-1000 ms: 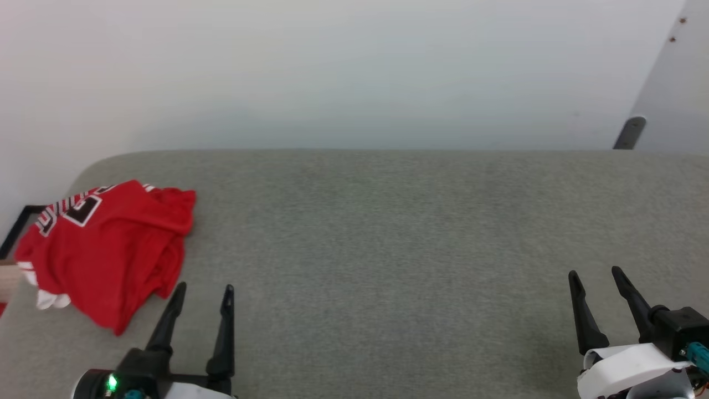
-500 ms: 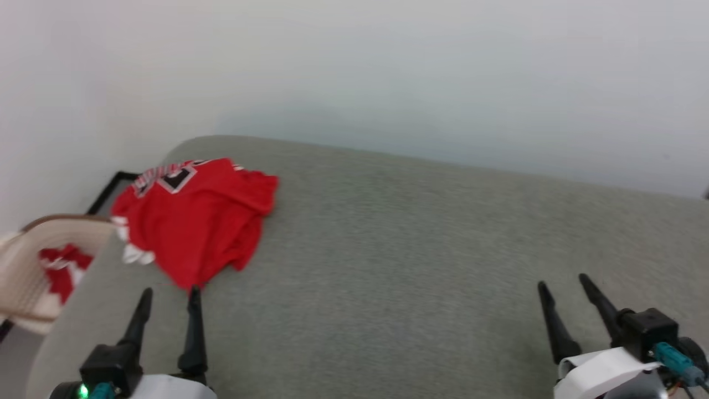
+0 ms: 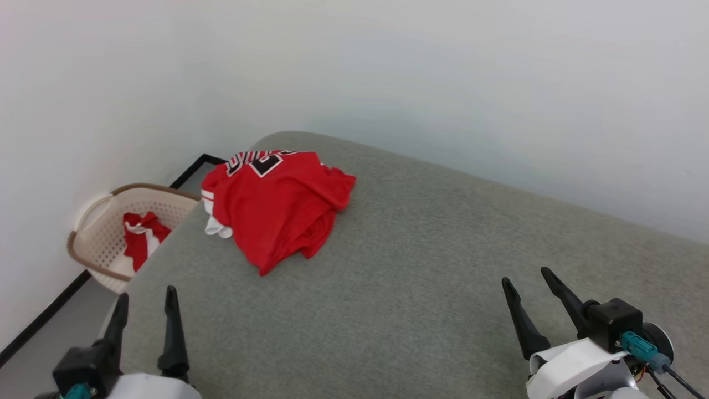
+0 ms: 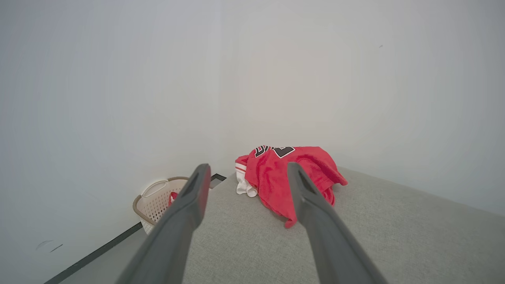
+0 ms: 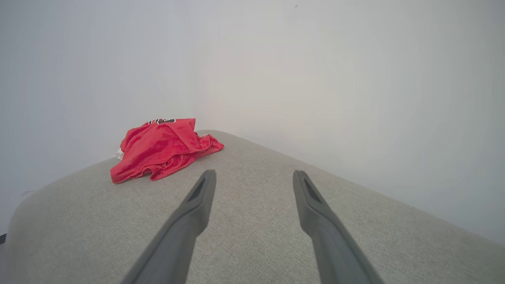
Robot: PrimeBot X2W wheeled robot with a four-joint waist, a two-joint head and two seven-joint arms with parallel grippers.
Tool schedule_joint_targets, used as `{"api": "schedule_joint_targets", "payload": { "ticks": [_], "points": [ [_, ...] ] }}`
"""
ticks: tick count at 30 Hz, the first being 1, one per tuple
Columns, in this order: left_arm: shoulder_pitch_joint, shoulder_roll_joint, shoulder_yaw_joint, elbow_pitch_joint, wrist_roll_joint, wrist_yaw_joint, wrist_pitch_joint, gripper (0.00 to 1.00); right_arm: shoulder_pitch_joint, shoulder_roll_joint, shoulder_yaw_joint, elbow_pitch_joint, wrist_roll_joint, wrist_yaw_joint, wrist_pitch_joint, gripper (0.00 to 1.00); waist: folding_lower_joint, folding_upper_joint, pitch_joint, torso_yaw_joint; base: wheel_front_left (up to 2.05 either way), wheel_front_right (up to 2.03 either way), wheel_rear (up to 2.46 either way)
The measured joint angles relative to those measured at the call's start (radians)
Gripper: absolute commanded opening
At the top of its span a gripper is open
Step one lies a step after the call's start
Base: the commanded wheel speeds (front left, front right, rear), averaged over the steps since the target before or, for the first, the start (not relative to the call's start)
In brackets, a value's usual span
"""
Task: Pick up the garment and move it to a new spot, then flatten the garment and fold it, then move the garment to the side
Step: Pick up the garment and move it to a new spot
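Likely limp, light garment (image 3: 277, 205) heaped at far-left corner of bed (image 3: 415, 288): pinch a raised fold; left pincer (image 3: 147, 293), right pincer (image 3: 525, 275) wide, empty.

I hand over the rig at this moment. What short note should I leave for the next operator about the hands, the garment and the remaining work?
Left hand: open, empty, over the near left of the grey surface.
Right hand: open, empty, near right.
Garment: crumpled at the surface's far left corner, touching neither hand.
Basket on the floor holds a smaller red-and-white cloth.
Done: nothing visible.
Left: pick up, move, flatten, fold, set aside.
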State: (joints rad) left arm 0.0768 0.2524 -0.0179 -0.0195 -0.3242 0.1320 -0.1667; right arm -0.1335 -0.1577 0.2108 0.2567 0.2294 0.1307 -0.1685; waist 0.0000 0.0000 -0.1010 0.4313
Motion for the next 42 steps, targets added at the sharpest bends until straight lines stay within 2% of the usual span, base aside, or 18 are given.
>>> {"api": "schedule_joint_targets", "payload": {
  "ticks": [2,6,12,16,22,31,37,42],
  "points": [
    [-0.004,-0.002,-0.001,-0.005,-0.015,-0.002,0.010,1.00,0.000,-0.003,0.001,0.006,0.006,0.000,-0.003,1.00,0.0000,0.0000,0.001,0.011,0.00,0.00,0.00],
    [-0.055,0.010,-0.012,-0.006,-0.053,-0.041,0.063,1.00,0.002,-0.016,-0.009,0.009,0.008,0.000,-0.003,1.00,0.0001,0.0000,0.011,0.020,0.00,0.00,0.00],
    [-0.209,0.060,-0.007,-0.010,-0.109,-0.098,0.148,1.00,-0.035,-0.054,-0.012,-0.048,-0.002,0.000,0.030,1.00,0.0000,0.0000,0.056,0.014,0.00,0.00,0.00],
    [-0.343,0.115,-0.006,0.024,-0.158,-0.155,0.239,1.00,-0.074,-0.090,-0.015,-0.100,-0.010,0.000,0.054,1.00,0.0000,0.0000,0.111,0.001,0.00,0.00,0.00],
    [-0.555,0.179,0.021,0.135,-0.236,-0.189,0.367,1.00,-0.133,-0.141,-0.028,-0.170,-0.010,0.000,0.075,1.00,0.0001,0.0000,0.225,-0.040,0.00,0.00,0.00],
    [-0.773,0.259,-0.001,0.380,-0.267,-0.202,0.559,1.00,-0.181,-0.177,-0.045,-0.250,-0.011,0.000,0.095,1.00,0.0001,0.0000,0.422,-0.138,0.00,0.00,0.00],
    [-0.874,0.274,-0.015,0.581,-0.295,-0.193,0.692,1.00,-0.198,-0.185,-0.053,-0.289,-0.010,0.000,0.108,1.00,0.0001,0.0000,0.529,-0.202,0.00,0.00,0.00],
    [-0.942,0.274,-0.025,0.730,-0.306,-0.193,0.731,1.00,-0.206,-0.195,-0.060,-0.315,-0.009,0.000,0.122,1.00,0.0000,0.0000,0.598,-0.250,0.00,0.00,0.00]
  ]
}}
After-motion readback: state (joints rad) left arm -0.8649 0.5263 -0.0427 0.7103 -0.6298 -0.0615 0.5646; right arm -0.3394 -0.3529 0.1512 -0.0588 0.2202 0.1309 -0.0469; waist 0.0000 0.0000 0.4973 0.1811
